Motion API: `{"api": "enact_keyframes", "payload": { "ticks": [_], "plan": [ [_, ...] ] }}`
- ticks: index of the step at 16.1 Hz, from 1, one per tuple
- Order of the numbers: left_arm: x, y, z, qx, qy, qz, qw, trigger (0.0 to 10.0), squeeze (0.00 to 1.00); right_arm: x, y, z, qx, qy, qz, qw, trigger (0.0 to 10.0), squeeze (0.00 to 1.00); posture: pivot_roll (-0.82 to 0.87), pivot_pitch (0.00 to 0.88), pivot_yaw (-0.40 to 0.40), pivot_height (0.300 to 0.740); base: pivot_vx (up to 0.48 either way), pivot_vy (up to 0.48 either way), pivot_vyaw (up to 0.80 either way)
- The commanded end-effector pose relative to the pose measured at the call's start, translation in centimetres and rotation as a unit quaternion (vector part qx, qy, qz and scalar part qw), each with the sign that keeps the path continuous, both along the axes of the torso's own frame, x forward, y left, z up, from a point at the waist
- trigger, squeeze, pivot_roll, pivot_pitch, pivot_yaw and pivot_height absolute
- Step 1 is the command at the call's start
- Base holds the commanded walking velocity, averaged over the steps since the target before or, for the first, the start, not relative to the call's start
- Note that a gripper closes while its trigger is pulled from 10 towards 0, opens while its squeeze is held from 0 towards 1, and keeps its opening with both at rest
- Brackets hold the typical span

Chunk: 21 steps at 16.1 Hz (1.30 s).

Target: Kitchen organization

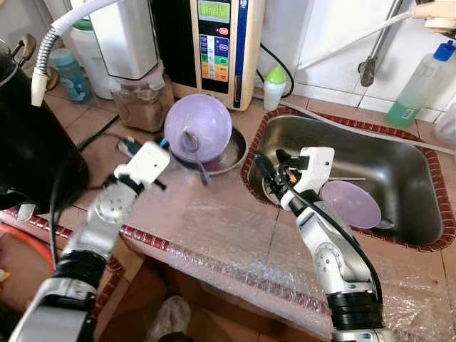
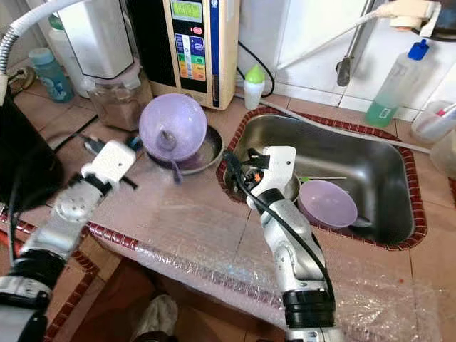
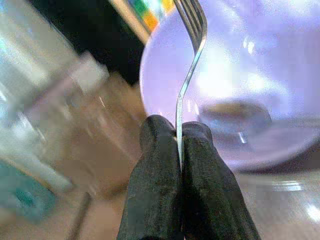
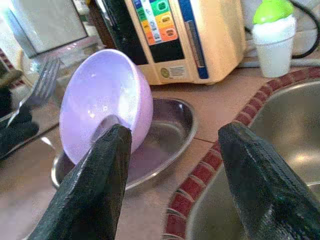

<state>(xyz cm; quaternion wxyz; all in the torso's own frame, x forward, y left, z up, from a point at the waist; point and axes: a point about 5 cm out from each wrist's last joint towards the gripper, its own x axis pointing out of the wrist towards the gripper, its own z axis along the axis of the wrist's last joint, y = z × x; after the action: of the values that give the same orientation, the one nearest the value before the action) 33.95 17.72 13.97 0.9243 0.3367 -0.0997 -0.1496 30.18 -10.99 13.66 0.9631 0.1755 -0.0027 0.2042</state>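
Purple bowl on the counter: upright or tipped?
Tipped. The purple bowl leans on its side in the metal dish, opening facing the robot.

Glossy lilac plastic bowl [image 1: 198, 127], shiny metal fork [image 3: 192, 55], brushed steel sink [image 1: 399, 171]

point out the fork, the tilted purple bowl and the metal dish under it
fork [image 3: 189, 82]: left wrist view, on its thin handle.
purple bowl [image 1: 201, 117]: left eye view, on its inner wall.
metal dish [image 4: 170, 132]: right wrist view, on its bare inner side.
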Motion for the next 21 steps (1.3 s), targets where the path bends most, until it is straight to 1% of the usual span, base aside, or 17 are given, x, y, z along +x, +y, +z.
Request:
{"api": "enact_keyframes", "payload": {
  "ticks": [1, 2, 4, 6, 8, 10, 11, 12, 14, 15, 17, 19, 20, 21],
  "plan": [
    [0.2, -0.8, 1.4, 0.025, -0.035, -0.018, 0.999, 0.0, 0.00, 0.1, 0.0, 1.1, 0.020, -0.014, 0.012, 1.000, 10.0, 0.00, 0.00, 0.000, 0.029, 0.740, 0.000, 0.000, 0.00],
    [0.2, -1.1, 1.7, 0.028, -0.043, -0.023, 0.998, 0.0, 0.00, 0.2, 0.2, 1.4, 0.023, -0.018, 0.020, 0.999, 10.0, 0.00, 0.00, 0.000, 0.029, 0.740, 0.000, 0.000, 0.00],
    [0.1, -1.5, 1.8, 0.038, -0.045, -0.031, 0.998, 0.0, 0.00, 0.4, 0.3, 1.5, 0.025, -0.019, 0.022, 0.999, 10.0, 0.00, 0.00, 0.000, 0.027, 0.740, 0.000, 0.000, 0.00],
    [-0.1, -2.2, 1.6, 0.048, -0.047, -0.045, 0.997, 0.0, 0.00, 0.4, 0.3, 1.5, 0.035, -0.015, 0.022, 0.999, 10.0, 0.00, 0.01, 0.000, 0.025, 0.740, 0.000, 0.000, 0.00],
    [-0.5, -3.1, 1.6, 0.066, -0.056, -0.067, 0.994, 0.0, 0.00, 0.5, 0.4, 1.5, 0.048, -0.011, 0.026, 0.998, 10.0, 0.00, 0.01, 0.000, 0.025, 0.740, 0.000, 0.000, 0.00],
    [-0.9, -4.4, 1.4, 0.086, -0.063, -0.097, 0.990, 0.0, 0.00, 0.5, 0.8, 1.9, 0.076, -0.006, 0.041, 0.996, 10.0, 0.00, 0.01, 0.000, 0.027, 0.740, 0.000, 0.000, 0.00],
    [-1.4, -6.0, 1.0, 0.098, -0.070, -0.130, 0.984, 0.0, 0.00, 0.7, 1.4, 2.6, 0.124, 0.006, 0.066, 0.990, 10.0, 0.00, 0.00, 0.000, 0.029, 0.740, 0.000, 0.000, 0.00],
    [-1.6, -6.7, 0.9, 0.100, -0.069, -0.142, 0.982, 0.0, 0.00, 0.8, 1.7, 2.9, 0.138, 0.008, 0.077, 0.987, 10.0, 0.00, 0.00, 0.000, 0.030, 0.740, 0.000, 0.000, 0.00],
    [-1.8, -7.5, 0.6, 0.101, -0.067, -0.157, 0.980, 0.0, 0.00, 1.0, 2.1, 3.3, 0.146, 0.005, 0.091, 0.985, 10.0, 0.00, 0.00, 0.000, 0.030, 0.740, 0.000, 0.000, 0.00],
    [-1.9, -8.2, 0.4, 0.089, -0.059, -0.166, 0.980, 0.0, 0.00, 1.4, 2.6, 3.7, 0.155, 0.003, 0.102, 0.983, 10.0, 0.00, 0.00, 0.000, 0.030, 0.740, 0.000, 0.000, 0.00],
    [-1.9, -8.7, 0.1, 0.081, -0.051, -0.168, 0.981, 0.0, 0.00, 1.8, 3.5, 4.1, 0.163, 0.004, 0.121, 0.979, 10.0, 0.00, 0.00, 0.000, 0.028, 0.740, 0.000, 0.000, 0.00],
    [-1.9, -9.0, 0.3, 0.071, -0.059, -0.169, 0.981, 0.0, 0.00, 2.2, 4.0, 4.0, 0.154, 0.006, 0.124, 0.980, 10.0, 0.00, 0.01, 0.000, 0.021, 0.740, 0.000, 0.000, 0.00],
    [-2.0, -9.0, 0.5, 0.064, -0.065, -0.170, 0.981, 0.0, 0.00, 2.2, 4.0, 4.0, 0.151, 0.006, 0.123, 0.981, 4.2, 0.00, 0.01, 0.000, 0.021, 0.740, 0.000, 0.000, 0.00],
    [-2.0, -9.1, 0.7, 0.064, -0.071, -0.171, 0.981, 0.0, 0.00, 2.4, 4.1, 3.9, 0.147, 0.011, 0.119, 0.982, 0.4, 0.00, 0.01, 0.000, 0.019, 0.740, 0.000, 0.000, 0.00]
  ]
}}
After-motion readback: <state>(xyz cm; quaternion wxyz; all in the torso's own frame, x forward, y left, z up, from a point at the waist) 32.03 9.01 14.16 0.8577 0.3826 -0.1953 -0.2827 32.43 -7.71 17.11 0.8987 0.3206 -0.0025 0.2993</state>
